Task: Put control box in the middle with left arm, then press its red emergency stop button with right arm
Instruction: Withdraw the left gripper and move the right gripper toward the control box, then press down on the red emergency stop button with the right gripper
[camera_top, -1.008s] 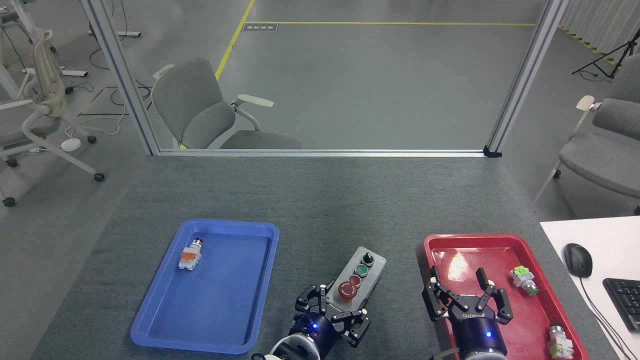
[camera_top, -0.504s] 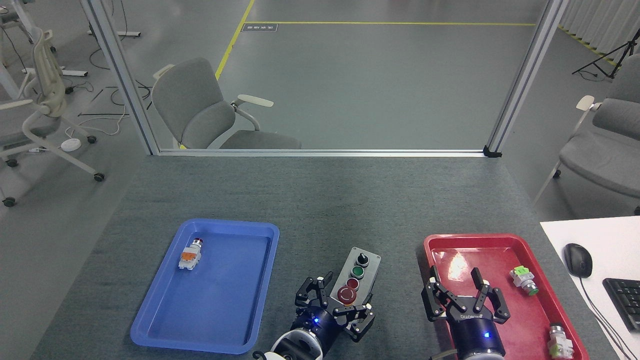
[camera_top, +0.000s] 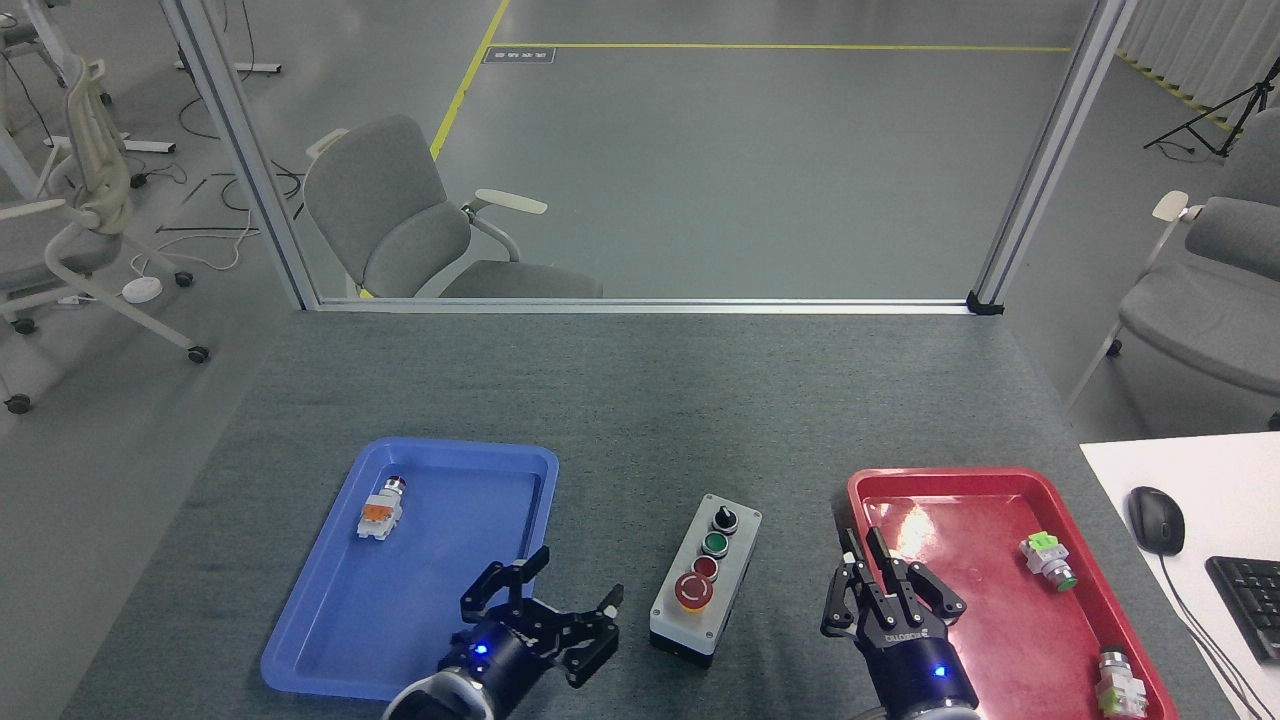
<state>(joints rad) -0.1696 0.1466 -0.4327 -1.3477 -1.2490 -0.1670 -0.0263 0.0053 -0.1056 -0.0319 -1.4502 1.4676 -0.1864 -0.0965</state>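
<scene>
The light-grey control box (camera_top: 704, 580) rests on the grey table between the two trays, long axis running near to far. Its large red emergency stop button (camera_top: 693, 591) on a yellow ring is at the near end, behind it a small red button, a green button and a black knob. My left gripper (camera_top: 560, 610) hangs open to the left of the box, clear of it, over the blue tray's near right corner. My right gripper (camera_top: 878, 585) is to the right of the box, over the red tray's left rim, fingers drawn together and holding nothing.
A blue tray (camera_top: 330, 650) at the left holds a small push-button part with an orange body (camera_top: 381, 510). A red tray (camera_top: 1020, 620) at the right holds two loose button parts (camera_top: 1047, 560) (camera_top: 1119, 682). A white desk with a mouse (camera_top: 1156, 520) and a keyboard stands at the right.
My left gripper has let go of the control box and drawn back left over the blue tray. The box now sits squarer on the table. My right gripper has shut and shifted left.
</scene>
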